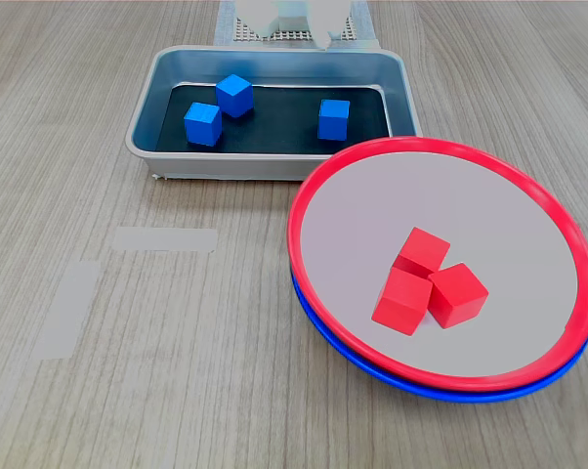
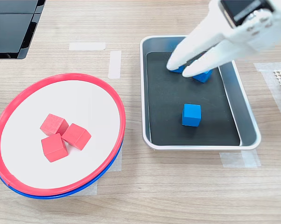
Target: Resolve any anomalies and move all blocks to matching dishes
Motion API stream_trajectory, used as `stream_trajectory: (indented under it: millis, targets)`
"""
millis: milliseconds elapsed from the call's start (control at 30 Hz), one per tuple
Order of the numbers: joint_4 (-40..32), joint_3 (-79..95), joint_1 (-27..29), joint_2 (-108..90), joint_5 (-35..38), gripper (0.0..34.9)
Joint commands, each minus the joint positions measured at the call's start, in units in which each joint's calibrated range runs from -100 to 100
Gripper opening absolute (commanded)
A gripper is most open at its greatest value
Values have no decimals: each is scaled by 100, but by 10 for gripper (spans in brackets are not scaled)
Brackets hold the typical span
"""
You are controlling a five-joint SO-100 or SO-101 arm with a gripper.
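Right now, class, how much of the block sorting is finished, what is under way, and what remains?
Done: three glossy red cubes lie on the red-rimmed round plate. Under way: the white gripper hangs over the grey metal tray, jaws slightly apart near two of the three glossy blue cubes; no grasp is visible. Left: the blue-rimmed plate sits stacked beneath the red one and needs freeing; all blue cubes still need moving.

Two dishes are stacked, upper dish (image 2: 113,95) seated on lower dish (image 2: 91,184), at the second exterior view's left. Three blocks (image 2: 64,136) are clustered on upper dish, touching, twd its near side in the first exterior view. Tray (image 2: 247,120) is set just beside the stack, on the second exterior view's right. Three more blocks are held in tray: one (image 2: 191,115) apart, two (image 2: 202,75) close together under gripper (image 2: 179,68).
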Motion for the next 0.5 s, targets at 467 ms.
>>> stream_trajectory:
  millis: [467]
  targets:
    - [-517, -3633, -575, 4599, 342, 133]
